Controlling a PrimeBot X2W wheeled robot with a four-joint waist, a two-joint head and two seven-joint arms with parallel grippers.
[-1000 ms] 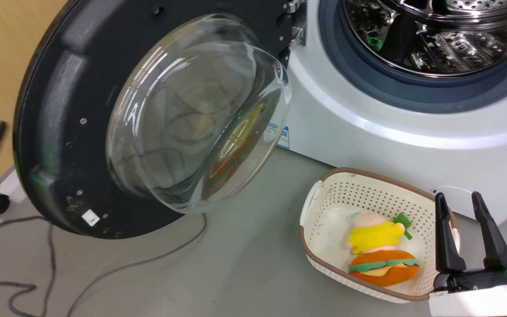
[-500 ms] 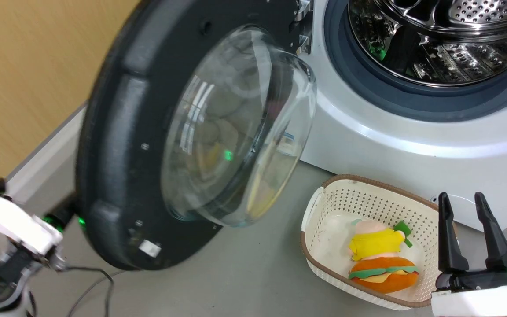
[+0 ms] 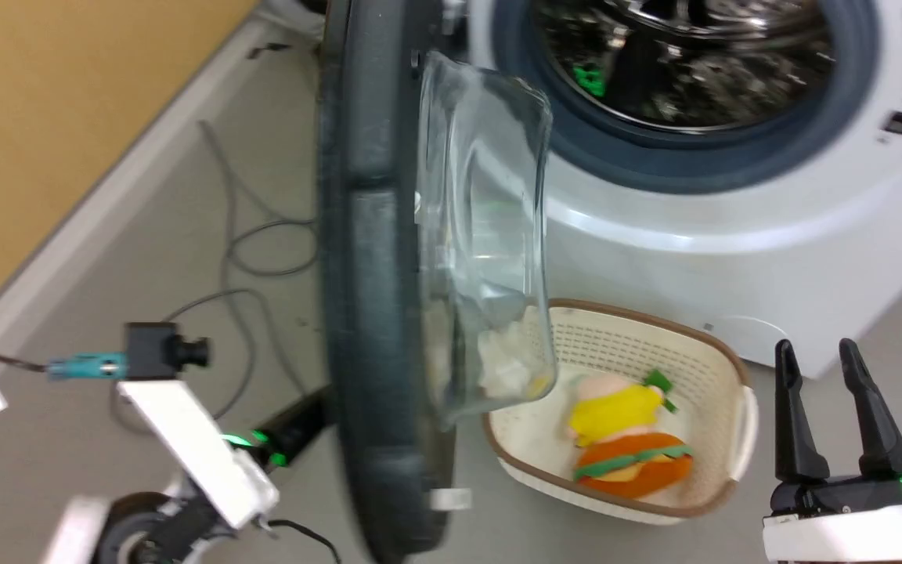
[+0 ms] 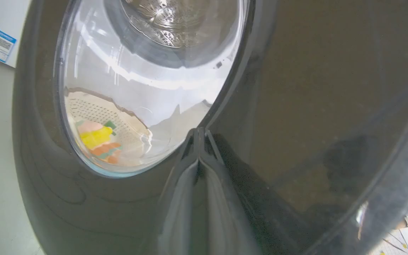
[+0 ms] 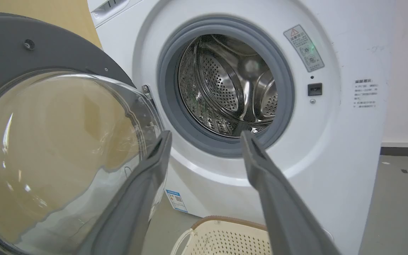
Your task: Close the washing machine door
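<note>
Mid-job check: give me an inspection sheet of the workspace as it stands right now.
Surface: smooth grey floor.
Job's things: washing machine door partly open, standing out from the white washer; drum uncovered.
Clutter: cream basket with a plush toy inside, on the floor by the door's lower edge.
Grippers: left gripper shut, tips at the door's outer black face; right gripper open, holding nothing.
Cables: grey cable looped on the floor left of the door.
Surroundings: wood-tone wall with pale baseboard.

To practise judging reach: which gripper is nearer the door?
Left. The left gripper, jaws shut, rests against the door, on its outer black face; the right gripper hangs open, apart, on the basket's far side.
</note>
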